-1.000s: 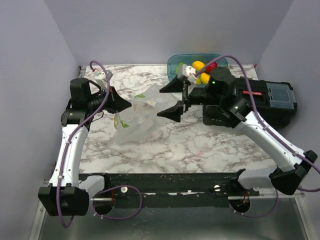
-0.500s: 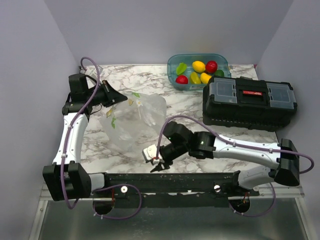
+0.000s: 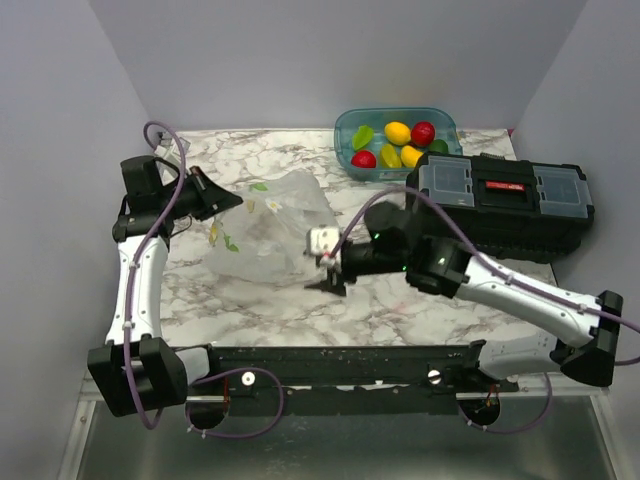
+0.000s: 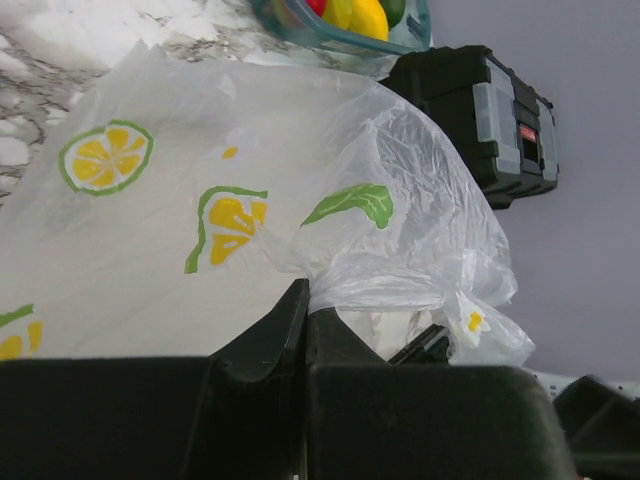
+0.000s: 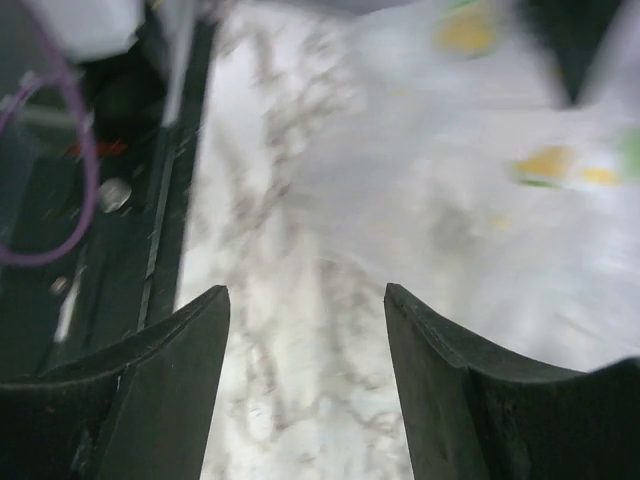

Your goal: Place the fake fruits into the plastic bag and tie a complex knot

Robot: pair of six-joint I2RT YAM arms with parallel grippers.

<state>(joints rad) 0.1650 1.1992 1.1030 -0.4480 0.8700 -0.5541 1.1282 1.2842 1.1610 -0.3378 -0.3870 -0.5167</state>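
With the left claw pinching the thin clear citrus-printed plastic bag at nine o'clock on the desk, the spread, empty right claw should catch its four-o'clock rim gently, widening the mouth for the one-o'clock glossy toy fruits.

I work in a robotics lab cell: plain lilac-grey panels box me in on three sides, my two arms are bolted to a black rail at the near edge of a marble-patterned desk, purple cables loop off them, and the goods are props, fake fruits in a teal tub beside a black toolbox
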